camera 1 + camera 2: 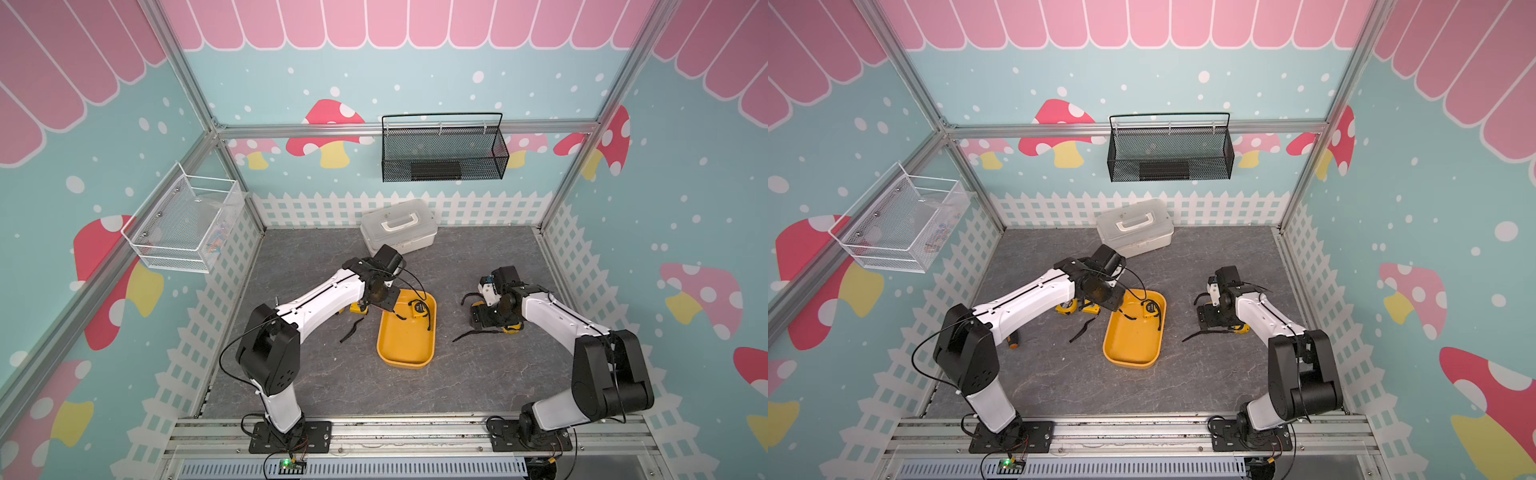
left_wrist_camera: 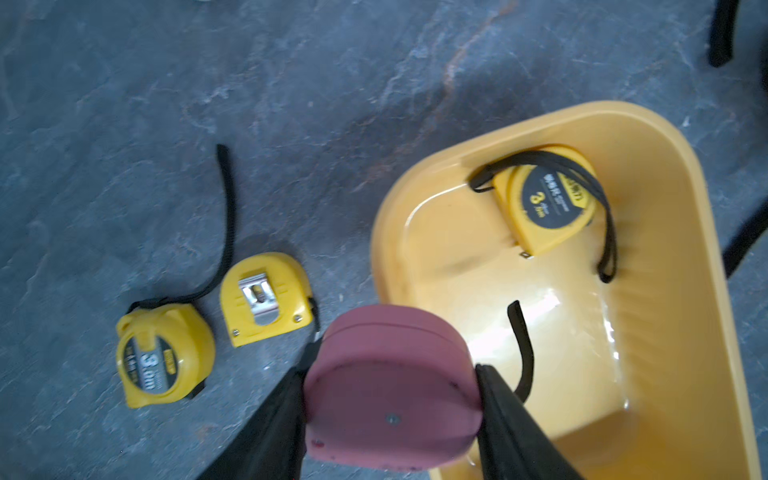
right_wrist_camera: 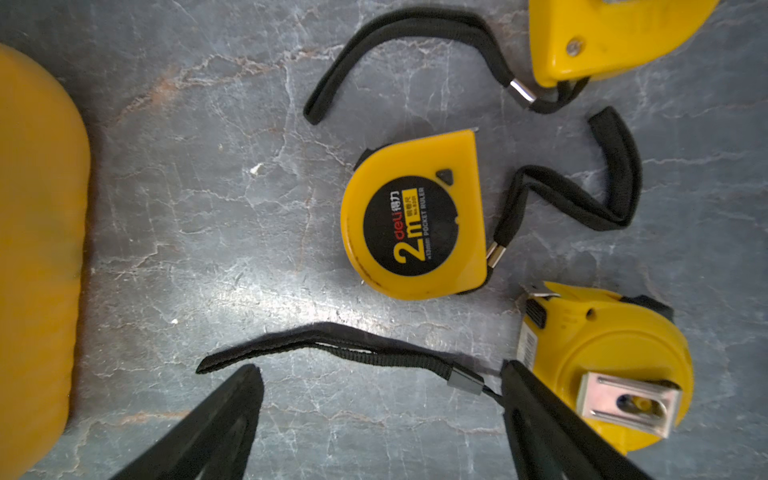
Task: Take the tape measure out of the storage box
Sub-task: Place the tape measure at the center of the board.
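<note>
My left fingers (image 2: 270,424) grip a pink tape measure (image 2: 390,390) over the box (image 2: 673,291) rim; my right fingers (image 3: 216,424) gape, empty

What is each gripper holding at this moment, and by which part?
The left gripper holds a pink tape measure by its case, one finger on each side. The right gripper is open, holding nothing.

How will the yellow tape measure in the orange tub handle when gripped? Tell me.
Yellow tape measure: hard glossy case, probably stiff and slightly slick. Label face up, so unlikely to roll. Its black strap looks floppy and may trail behind.
</note>
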{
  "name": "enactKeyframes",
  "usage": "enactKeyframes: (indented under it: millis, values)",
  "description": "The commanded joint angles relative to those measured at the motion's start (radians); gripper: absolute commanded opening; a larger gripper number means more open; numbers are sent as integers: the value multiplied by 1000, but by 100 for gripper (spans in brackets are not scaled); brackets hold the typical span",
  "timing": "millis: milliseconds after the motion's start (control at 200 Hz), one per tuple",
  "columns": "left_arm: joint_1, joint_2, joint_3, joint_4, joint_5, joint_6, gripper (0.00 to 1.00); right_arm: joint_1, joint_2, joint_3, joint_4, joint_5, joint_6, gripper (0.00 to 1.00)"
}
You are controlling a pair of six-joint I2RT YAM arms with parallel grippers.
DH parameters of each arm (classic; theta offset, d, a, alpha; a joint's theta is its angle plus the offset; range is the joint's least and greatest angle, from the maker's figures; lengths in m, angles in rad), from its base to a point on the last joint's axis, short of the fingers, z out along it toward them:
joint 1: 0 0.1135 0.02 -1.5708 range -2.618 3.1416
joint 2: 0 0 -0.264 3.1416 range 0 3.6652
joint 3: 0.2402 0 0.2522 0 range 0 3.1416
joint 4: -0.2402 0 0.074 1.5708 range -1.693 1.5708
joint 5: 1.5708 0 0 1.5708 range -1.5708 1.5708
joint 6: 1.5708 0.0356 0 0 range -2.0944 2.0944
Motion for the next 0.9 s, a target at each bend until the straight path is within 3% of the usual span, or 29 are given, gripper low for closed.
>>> enactKeyframes:
  millis: [0,255,525,740,891]
  values:
    - [64,-73,-25,4,6,18,58,-1,-6,-8,-3,-6,-7,90]
    - [237,-152,-113,4,6,44,58,-2,-1,-6,-1,-9,-12,90]
    - [401,-131,-189,25,37,27,58,-1,11,0,9,-15,-18,90]
    - [479,-88,-200,28,40,22,58,-1,26,5,19,-19,-24,90]
    - [481,-70,-234,36,55,11,58,-2,35,4,23,-18,-27,90]
